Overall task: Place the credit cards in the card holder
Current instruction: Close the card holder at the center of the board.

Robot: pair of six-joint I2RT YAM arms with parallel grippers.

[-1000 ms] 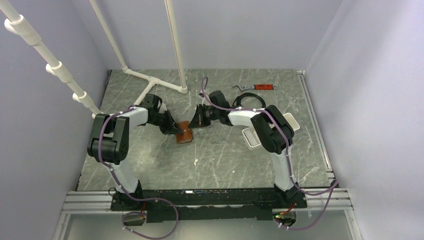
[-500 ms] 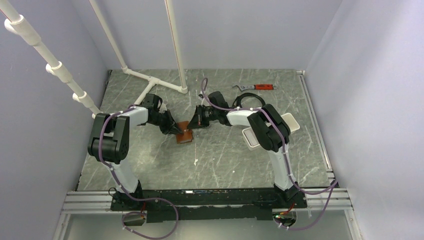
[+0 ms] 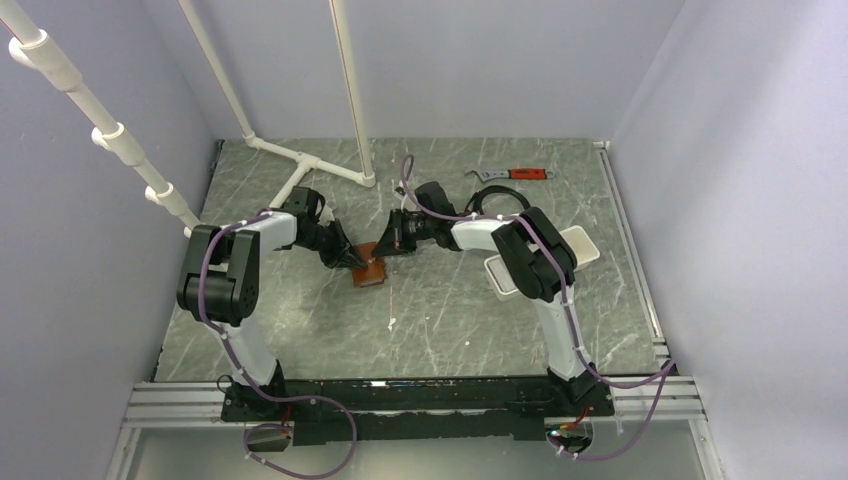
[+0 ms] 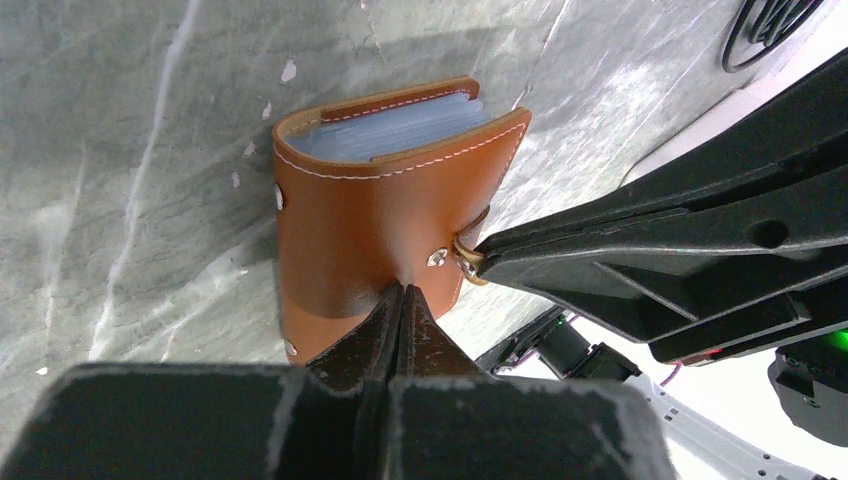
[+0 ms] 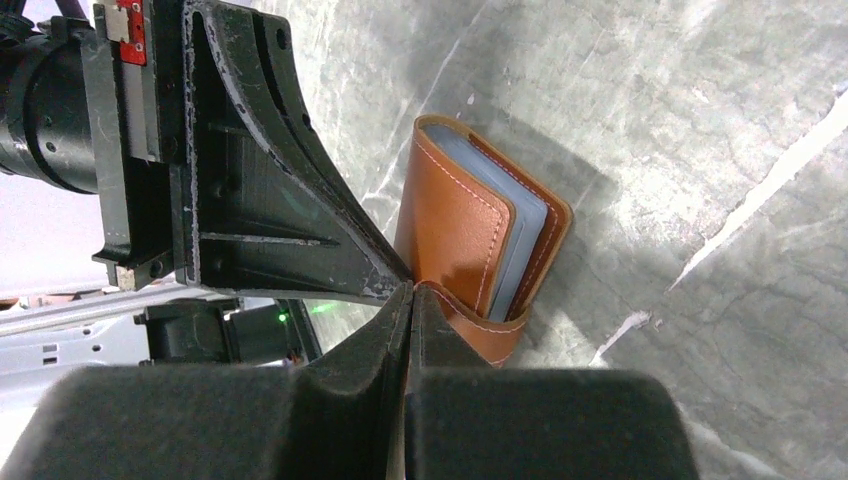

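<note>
Left end effector (image 4: 400, 292), shut, presses on one closed card holder; right end effector (image 5: 411, 292), shut, pinches its tab.

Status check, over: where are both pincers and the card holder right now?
Left pincer shut, pressing on card holder cover. Right pincer shut on its closing tab. Holder folded, standing on edge. Nothing else against it.
</note>
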